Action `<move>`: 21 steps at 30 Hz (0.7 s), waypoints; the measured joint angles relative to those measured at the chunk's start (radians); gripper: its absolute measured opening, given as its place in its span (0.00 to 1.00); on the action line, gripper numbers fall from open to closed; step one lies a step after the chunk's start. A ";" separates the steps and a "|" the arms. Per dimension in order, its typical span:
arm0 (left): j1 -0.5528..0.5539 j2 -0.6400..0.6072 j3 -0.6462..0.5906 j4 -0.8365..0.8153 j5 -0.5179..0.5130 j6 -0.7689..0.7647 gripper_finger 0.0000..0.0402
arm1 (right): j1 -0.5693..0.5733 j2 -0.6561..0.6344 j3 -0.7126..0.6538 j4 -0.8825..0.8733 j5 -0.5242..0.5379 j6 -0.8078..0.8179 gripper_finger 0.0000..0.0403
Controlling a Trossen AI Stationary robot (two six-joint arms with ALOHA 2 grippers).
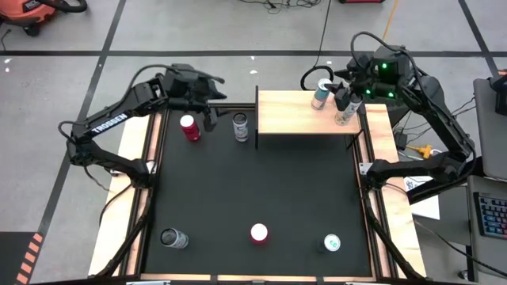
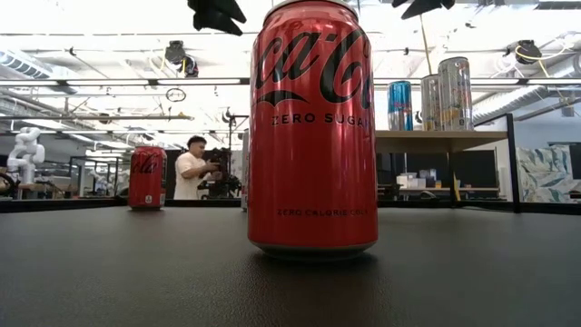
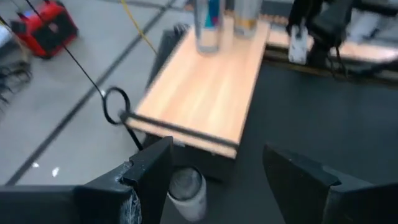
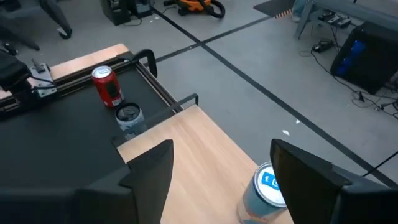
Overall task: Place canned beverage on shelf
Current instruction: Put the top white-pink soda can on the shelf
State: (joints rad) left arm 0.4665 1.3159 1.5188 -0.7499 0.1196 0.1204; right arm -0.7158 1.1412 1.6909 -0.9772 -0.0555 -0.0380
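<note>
The shelf [image 1: 305,112], a pale-wood board on black supports, stands at the table's far right. On it stand a blue can [image 4: 266,190] and silver cans [image 2: 454,91]. My right gripper [image 4: 221,149] hovers open above the shelf's right end; the blue can stands below and just ahead of its fingers, untouched. My left gripper [image 3: 217,149] hangs open in the air at the far left [image 1: 212,107], pointing along the shelf. A silver can [image 3: 185,194] stands on the table below it, beside the shelf's left end. A red can [image 1: 190,127] stands left of that.
Near the table's front edge stand a silver can [image 1: 173,237], a red Coca-Cola can [image 1: 259,233] and a white-topped can [image 1: 331,243]. The black table's middle [image 1: 261,182] is bare. Wooden strips [image 1: 131,158] edge the table. A person stands far behind, in the room [image 2: 192,168].
</note>
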 joint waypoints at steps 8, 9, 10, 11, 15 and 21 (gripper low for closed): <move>-0.025 0.000 -0.059 0.005 0.000 -0.005 0.62 | 0.000 0.000 0.000 -0.038 -0.001 0.000 0.62; -0.025 0.000 -0.059 0.007 0.000 -0.006 0.62 | 0.000 0.000 0.000 -0.039 -0.001 0.000 0.62; -0.025 0.000 -0.059 0.010 0.000 -0.006 0.62 | 0.000 0.000 0.000 -0.039 -0.001 0.000 0.62; -0.025 0.000 -0.059 0.011 0.000 -0.006 0.62 | 0.000 0.000 0.000 -0.039 -0.001 0.000 0.62; -0.025 -0.001 -0.060 0.011 0.000 -0.004 0.62 | 0.000 0.000 0.000 -0.039 -0.001 -0.001 0.62; -0.024 0.000 -0.060 0.006 -0.081 -0.004 0.62 | 0.000 0.000 0.000 -0.040 -0.001 -0.002 0.62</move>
State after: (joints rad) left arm 0.4424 1.3155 1.4593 -0.7443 0.0390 0.1162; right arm -0.7158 1.1408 1.6909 -1.0173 -0.0564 -0.0396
